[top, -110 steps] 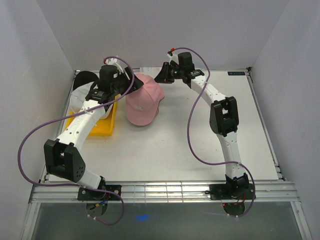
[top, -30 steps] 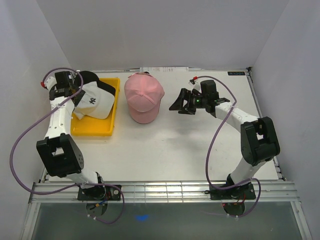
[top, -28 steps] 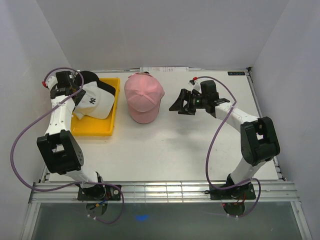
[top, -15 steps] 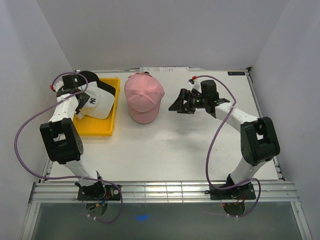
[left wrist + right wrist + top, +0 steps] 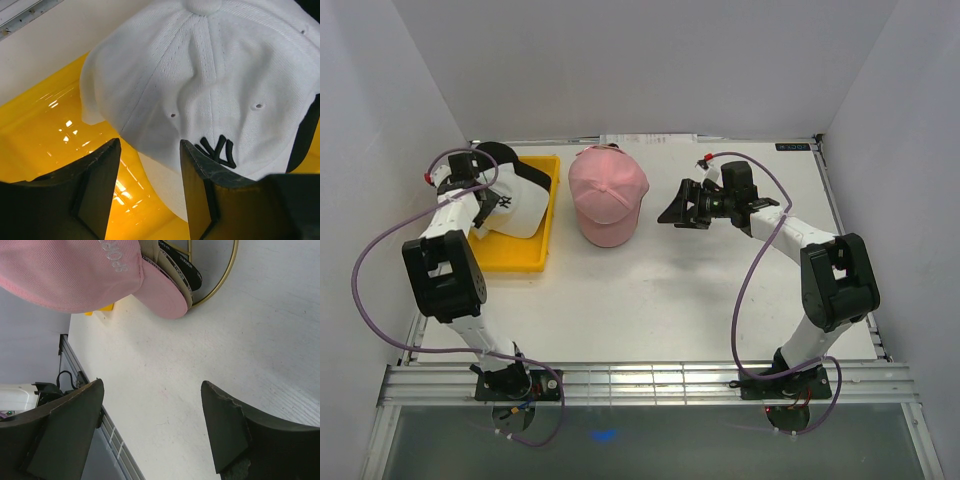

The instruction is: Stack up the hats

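The left gripper (image 5: 150, 145) is hanging wide open over the white hat (image 5: 210, 85), holding nothing. That hat is lying in the yellow tray (image 5: 45, 132) at the far left. The right gripper (image 5: 151, 385) is gaping open too, holding nothing, to the right of the pink hat (image 5: 607, 195), which is sitting on the pile on the gold stand (image 5: 223, 276). If the left gripper is pinching only a bit of soft cloth, the hat may be slipping out, or bumping the tray.
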Motion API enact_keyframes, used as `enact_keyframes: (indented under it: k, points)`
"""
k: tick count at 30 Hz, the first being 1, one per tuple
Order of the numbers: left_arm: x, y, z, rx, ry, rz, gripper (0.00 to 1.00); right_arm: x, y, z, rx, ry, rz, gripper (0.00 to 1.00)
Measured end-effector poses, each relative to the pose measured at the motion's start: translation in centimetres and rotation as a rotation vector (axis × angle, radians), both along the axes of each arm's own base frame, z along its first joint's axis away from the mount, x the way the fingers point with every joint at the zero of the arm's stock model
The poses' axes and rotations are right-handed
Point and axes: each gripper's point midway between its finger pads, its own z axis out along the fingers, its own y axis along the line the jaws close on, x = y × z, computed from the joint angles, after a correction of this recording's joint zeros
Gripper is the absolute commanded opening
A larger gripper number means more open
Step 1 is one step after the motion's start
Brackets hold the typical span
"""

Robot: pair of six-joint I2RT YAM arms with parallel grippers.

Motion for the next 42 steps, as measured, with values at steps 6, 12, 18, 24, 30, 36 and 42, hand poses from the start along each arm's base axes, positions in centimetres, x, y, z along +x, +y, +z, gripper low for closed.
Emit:
enact_keyframes:
  k: [6,12,18,24,30,36,42]
  points:
    - [0.2,0.0,-1.6,-0.009,0.025,0.001,0.60,0.0,0.0,-0.1,-0.002,-0.002,0.001,0.83]
    - [0.6,0.1,-1.7,-0.009,0.007,0.006,0.45,0.1,-0.1,-0.2,-0.011,-0.011,-0.003,0.79]
    - [0.9,-0.1,-1.7,-0.017,-0.009,0.004,0.11,0.2,-0.2,-0.3,-0.019,-0.015,-0.004,0.76]
    - [0.6,-0.3,-1.4,-0.026,-0.002,-0.005,0.00,-0.1,-0.5,-0.4,-0.035,0.003,-0.012,0.75]
    - [0.2,-0.5,2.6,-0.021,-0.031,-0.012,0.00,-0.4,-0.7,1.5,-0.030,-0.017,-0.021,0.75]
    - [0.1,-0.8,11.4,0.011,-0.190,-0.032,0.00,-0.6,-0.4,4.6,-0.001,-0.066,-0.021,0.75]
    - [-0.9,-2.3,18.9,0.010,-0.352,-0.086,0.00,-1.1,0.5,7.0,0.038,-0.074,0.000,0.75]
